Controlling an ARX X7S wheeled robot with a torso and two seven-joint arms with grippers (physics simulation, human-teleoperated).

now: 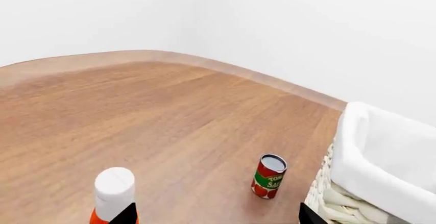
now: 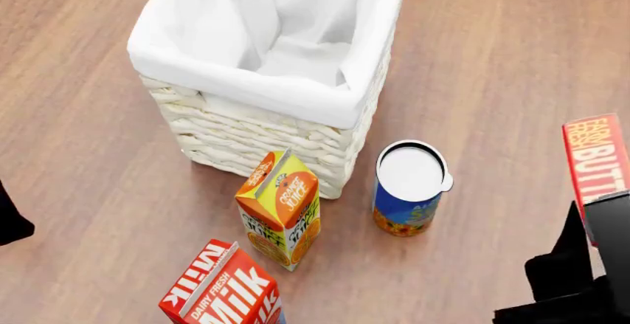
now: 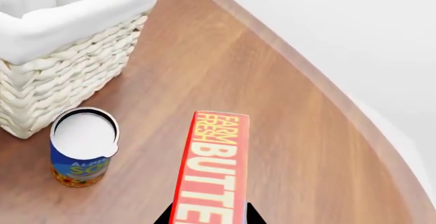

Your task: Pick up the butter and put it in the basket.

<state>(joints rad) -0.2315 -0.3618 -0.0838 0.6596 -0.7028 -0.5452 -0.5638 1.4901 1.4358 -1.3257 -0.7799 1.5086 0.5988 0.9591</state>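
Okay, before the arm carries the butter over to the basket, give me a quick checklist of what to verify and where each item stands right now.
1. Butter held by the right gripper: ok, the box sits between its fingers, above the floor.
2. Grip depth and squareness: cannot tell, the fingertips are mostly out of frame.
3. Basket open to receive: ok, only the white liner shows inside.
4. Path to the basket: not ok yet, the blue soup can stands between the butter and the basket, so lift over it.
5. Left gripper out of the way: ok, it is off near the tomato can.
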